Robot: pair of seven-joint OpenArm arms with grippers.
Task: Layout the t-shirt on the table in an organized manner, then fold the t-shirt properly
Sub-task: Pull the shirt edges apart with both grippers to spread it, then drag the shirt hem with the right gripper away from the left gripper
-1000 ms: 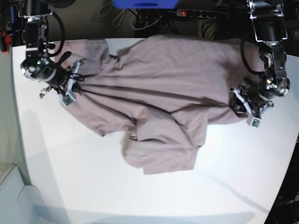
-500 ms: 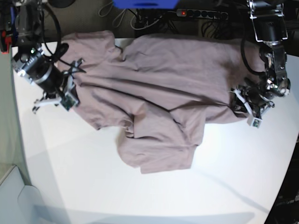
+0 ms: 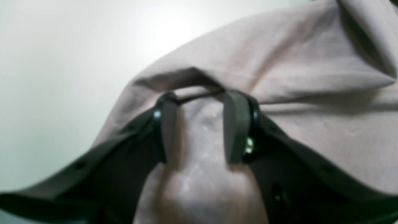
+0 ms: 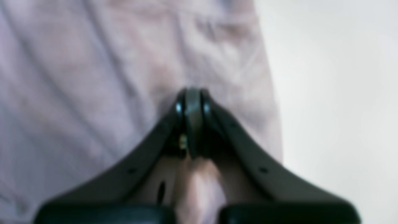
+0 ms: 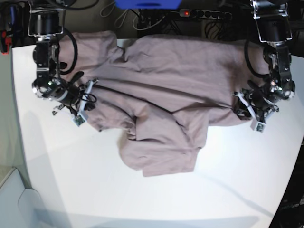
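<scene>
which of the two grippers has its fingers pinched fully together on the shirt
The right gripper: its fingers meet with only a thin layer of the t-shirt between them. The left gripper keeps a visible gap, with the cloth lying smooth beneath and between its fingers.

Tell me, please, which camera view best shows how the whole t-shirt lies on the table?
The base view: it shows the entire t-shirt spread crumpled across the table. Each wrist view shows only a blurred patch of cloth at its own gripper.

You will find no readable text, label, brand, number or sign anywhere here, neither on the t-shirt (image 5: pixel 161 90) nor on the table (image 5: pixel 71 180).
</scene>
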